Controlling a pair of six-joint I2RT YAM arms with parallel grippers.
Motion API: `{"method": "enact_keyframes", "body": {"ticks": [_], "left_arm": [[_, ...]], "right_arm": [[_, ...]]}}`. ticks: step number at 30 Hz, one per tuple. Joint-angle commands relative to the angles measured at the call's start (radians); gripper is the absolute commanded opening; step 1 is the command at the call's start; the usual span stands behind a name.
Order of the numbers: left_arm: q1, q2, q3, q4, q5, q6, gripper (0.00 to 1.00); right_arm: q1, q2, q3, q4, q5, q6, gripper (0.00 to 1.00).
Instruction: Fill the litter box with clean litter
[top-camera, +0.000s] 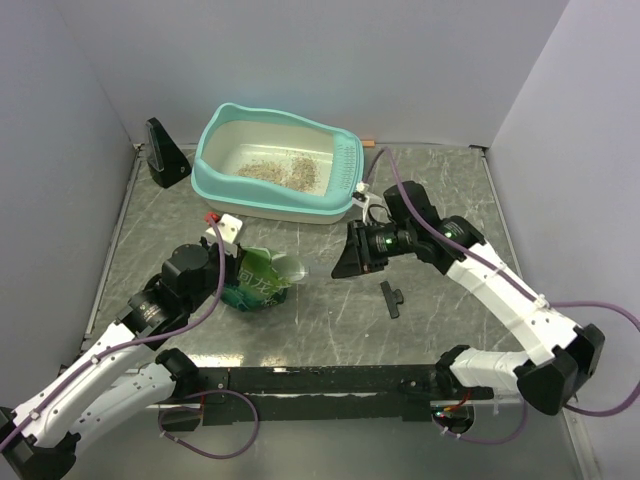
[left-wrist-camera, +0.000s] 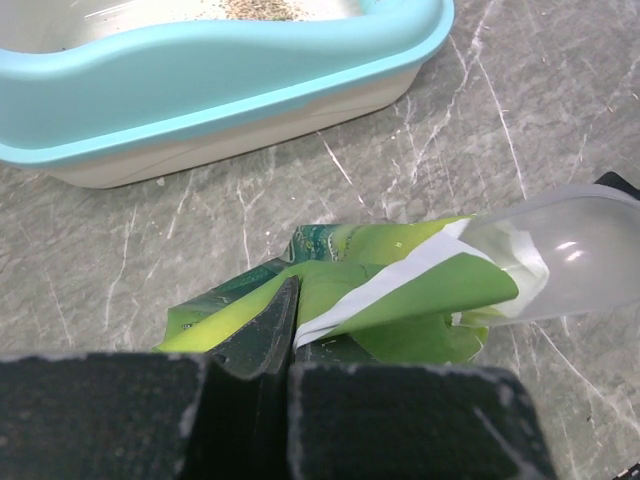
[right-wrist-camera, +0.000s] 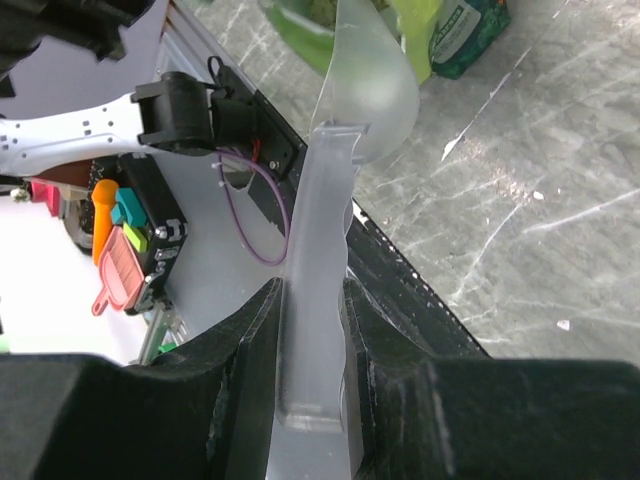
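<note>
The litter box (top-camera: 232, 190) with turquoise rim stands at the back centre, with a patch of beige litter (top-camera: 285, 170) inside; its side shows in the left wrist view (left-wrist-camera: 200, 100). My left gripper (top-camera: 228, 262) is shut on the edge of the green pouch (top-camera: 255, 283), seen close in the left wrist view (left-wrist-camera: 330, 290). My right gripper (top-camera: 345, 255) is shut on the handle of the translucent scoop (right-wrist-camera: 315, 300). The scoop's bowl (top-camera: 292, 267) sits at the pouch's open mouth (left-wrist-camera: 560, 260).
A black clip (top-camera: 391, 298) lies on the marble table right of the pouch. A black wedge stand (top-camera: 165, 153) sits at the back left beside the litter box. Grey walls close in the left, back and right sides.
</note>
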Motion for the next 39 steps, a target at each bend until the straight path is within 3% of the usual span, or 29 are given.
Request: {"method": "enact_keyframes", "body": {"ticks": [1,11,24,31,39], "left_arm": [[0.002,-0.01,0.007,0.055,0.047,-0.007,0.01],[0.002,-0.001,0.007,0.055,0.063,-0.007,0.01],[0.002,-0.014,0.004,0.064,0.092,-0.002,0.01],[0.002,-0.012,0.002,0.069,0.142,0.002,0.01],[0.002,-0.007,0.002,0.069,0.144,0.002,0.01]], "right_arm": [[0.011,0.041,0.083,0.004,0.002,-0.048,0.0],[0.0,0.054,0.201,-0.128,0.098,-0.123,0.0],[0.0,0.09,0.25,-0.165,0.207,-0.166,0.0],[0.011,0.185,0.333,-0.176,0.143,-0.188,0.0],[0.084,0.276,0.312,-0.093,0.052,-0.157,0.0]]}}
